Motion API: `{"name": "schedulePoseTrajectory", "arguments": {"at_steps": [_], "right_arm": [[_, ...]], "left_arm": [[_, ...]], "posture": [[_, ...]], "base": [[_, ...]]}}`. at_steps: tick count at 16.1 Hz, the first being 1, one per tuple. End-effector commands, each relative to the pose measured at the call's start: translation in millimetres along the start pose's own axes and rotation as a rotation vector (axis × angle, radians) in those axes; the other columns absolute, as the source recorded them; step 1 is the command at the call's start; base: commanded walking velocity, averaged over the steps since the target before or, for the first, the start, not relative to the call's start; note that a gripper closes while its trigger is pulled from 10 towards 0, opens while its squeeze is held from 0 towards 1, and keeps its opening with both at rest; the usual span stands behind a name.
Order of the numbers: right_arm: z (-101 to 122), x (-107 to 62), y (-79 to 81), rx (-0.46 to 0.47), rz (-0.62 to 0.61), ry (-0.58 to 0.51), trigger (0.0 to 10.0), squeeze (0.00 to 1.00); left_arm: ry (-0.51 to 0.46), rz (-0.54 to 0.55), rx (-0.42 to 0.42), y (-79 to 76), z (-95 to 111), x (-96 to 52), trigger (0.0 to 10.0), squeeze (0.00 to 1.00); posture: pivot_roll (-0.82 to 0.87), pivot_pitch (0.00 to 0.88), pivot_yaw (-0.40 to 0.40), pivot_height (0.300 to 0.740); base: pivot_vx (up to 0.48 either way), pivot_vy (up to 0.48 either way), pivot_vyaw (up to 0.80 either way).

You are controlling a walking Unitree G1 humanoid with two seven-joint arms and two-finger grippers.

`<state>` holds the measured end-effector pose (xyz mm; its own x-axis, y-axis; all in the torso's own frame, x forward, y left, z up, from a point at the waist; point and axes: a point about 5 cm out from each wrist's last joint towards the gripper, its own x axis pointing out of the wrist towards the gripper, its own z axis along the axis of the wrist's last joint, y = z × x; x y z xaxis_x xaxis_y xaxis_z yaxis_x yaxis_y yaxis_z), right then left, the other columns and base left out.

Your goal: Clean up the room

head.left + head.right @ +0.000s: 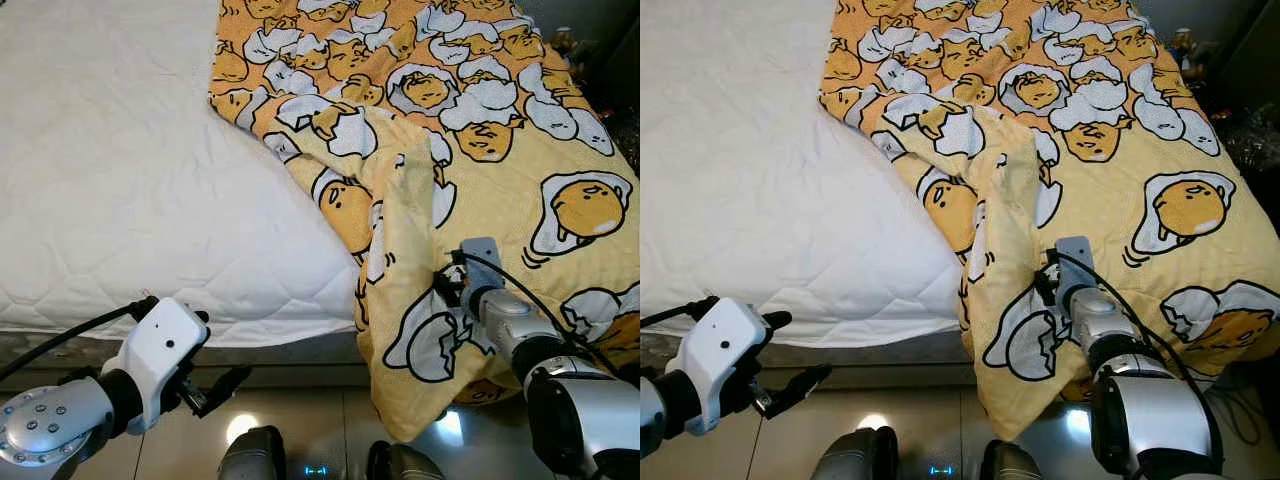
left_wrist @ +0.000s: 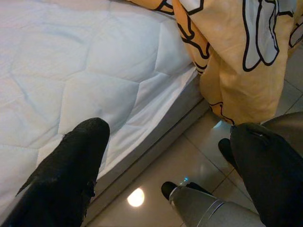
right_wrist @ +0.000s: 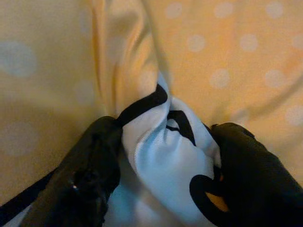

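Observation:
A yellow blanket (image 1: 480, 150) printed with egg cartoons covers the right half of the bed and hangs over its front edge. The white quilted mattress (image 1: 120, 180) lies bare on the left. My right gripper (image 3: 165, 165) is shut on a bunched fold of the blanket at the bed's front edge, white and yellow cloth pinched between its black fingers (image 3: 90, 165). Its wrist (image 1: 482, 268) rests against the hanging cloth. My left gripper (image 2: 170, 161) stands open and holds nothing, raised above the mattress's front edge (image 1: 215, 350), left of the hanging blanket corner.
Glossy tiled floor (image 1: 300, 420) runs along the bed's front, with a lamp reflection on it. My own legs (image 1: 255, 458) show at the bottom centre. Dark clutter (image 1: 590, 50) sits beyond the bed's far right corner.

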<state>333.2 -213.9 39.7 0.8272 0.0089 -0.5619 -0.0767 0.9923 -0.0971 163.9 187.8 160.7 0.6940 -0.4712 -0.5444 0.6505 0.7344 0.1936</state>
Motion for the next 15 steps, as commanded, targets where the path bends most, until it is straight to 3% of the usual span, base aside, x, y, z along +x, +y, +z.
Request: {"name": "schedulePoseTrajectory", "arguments": {"at_steps": [1, 6, 15], "right_arm": [[-8, -0.3, 3.3, 0.0, 0.021, 0.022, 0.0, 0.0], [-5, -0.2, 2.8, -0.051, 0.029, 0.022, 0.0, 0.0], [1, 1.1, 7.2, -0.044, 0.051, 0.007, 0.0, 0.0]], "left_arm": [[0.004, 0.002, 0.005, -1.8, -1, 1.6, 10.0, 0.0], [-0.025, 0.019, 0.029, 4.4, 5, 12.1, 10.0, 0.0], [-0.028, 0.017, 0.026, 6.3, 5, 14.5, 10.0, 0.0]], "posture": [[0.22, 0.129, 0.002, 0.74], [0.21, 0.095, -0.001, 0.74], [0.21, 0.081, -0.011, 0.74]], "base": [[0.0, 0.0, 0.0], [0.0, 0.0, 0.0], [0.0, 0.0, 0.0]]}}
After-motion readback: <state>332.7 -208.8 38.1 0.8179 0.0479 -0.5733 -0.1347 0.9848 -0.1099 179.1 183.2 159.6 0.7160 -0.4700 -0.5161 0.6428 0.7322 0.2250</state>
